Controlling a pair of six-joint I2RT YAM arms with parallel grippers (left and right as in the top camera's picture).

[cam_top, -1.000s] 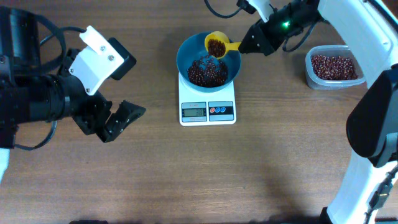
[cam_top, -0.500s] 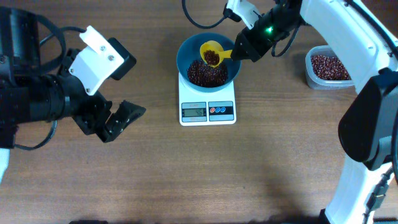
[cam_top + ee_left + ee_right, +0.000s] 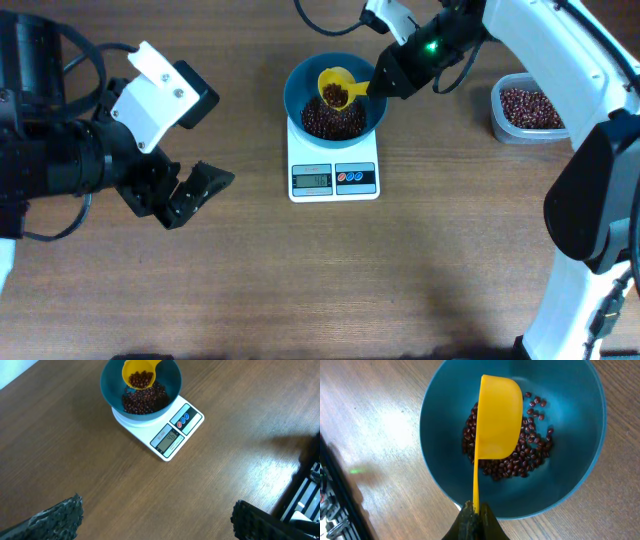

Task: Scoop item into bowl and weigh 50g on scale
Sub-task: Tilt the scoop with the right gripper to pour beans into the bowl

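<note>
The blue bowl [image 3: 372, 118] stands on the white scale [image 3: 334, 178] with a heap of dark red-brown beans [image 3: 335, 120] inside. My right gripper [image 3: 382, 80] is shut on the handle of a yellow scoop [image 3: 336, 87], which hangs over the bowl holding some beans. In the right wrist view the scoop [image 3: 497, 415] is tilted on its side above the beans [image 3: 530, 455], its handle pinched in the gripper [image 3: 476, 510]. My left gripper [image 3: 195, 190] stands open over bare table, left of the scale. In the left wrist view the bowl [image 3: 112, 397] and scale [image 3: 172, 437] lie far ahead.
A clear rectangular tub [image 3: 497, 115] with more beans sits at the right, behind the white right arm [image 3: 570, 60]. The left arm's black body [image 3: 60, 150] fills the left side. Wooden tabletop [image 3: 400, 280] stretches in front of the scale.
The right gripper has carried the scoop leftward, from the bowl's far-right rim to over its middle, and tilted it. The left arm has not moved.
</note>
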